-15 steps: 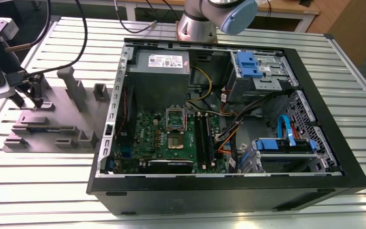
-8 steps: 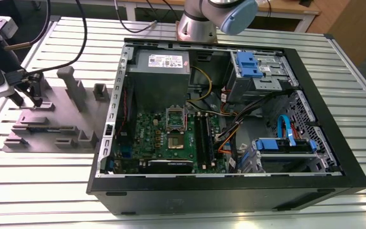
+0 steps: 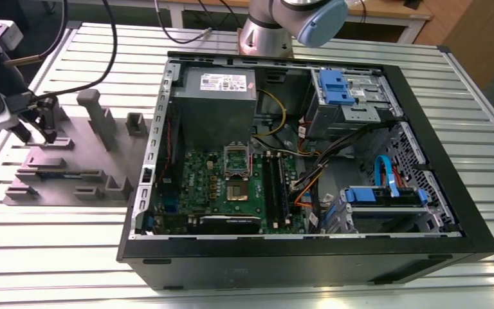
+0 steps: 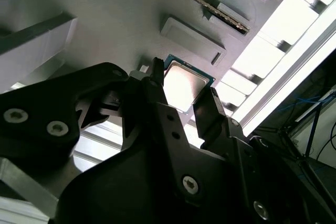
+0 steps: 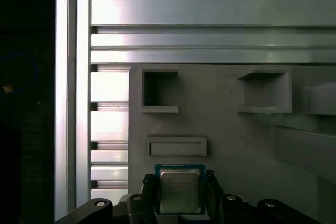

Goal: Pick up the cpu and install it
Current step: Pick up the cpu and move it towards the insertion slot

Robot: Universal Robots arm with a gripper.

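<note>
On the slatted counter (image 3: 67, 225), the open computer case (image 3: 316, 261) stands just beside the grey parts block (image 3: 67, 175), on the exterior view's right of it. Its motherboard socket (image 3: 237, 174) is well apart from the block, behind the case wall. Over the block's end farthest from the case hangs the claw (image 3: 38, 136), low at the block's face. Between it and the case rise the block's upright posts (image 3: 97, 119), which with the case wall I judge to be what stands in the way. The claw is closed on the cpu (image 5: 180, 191): in the first wrist view a finger (image 5: 148, 188) sits against each of two opposite edges. The near-square chip lies flat, metal top up, at the block's surface beside a shallow slot (image 5: 177, 147); whether it rests there or is just clear I cannot tell.
</note>
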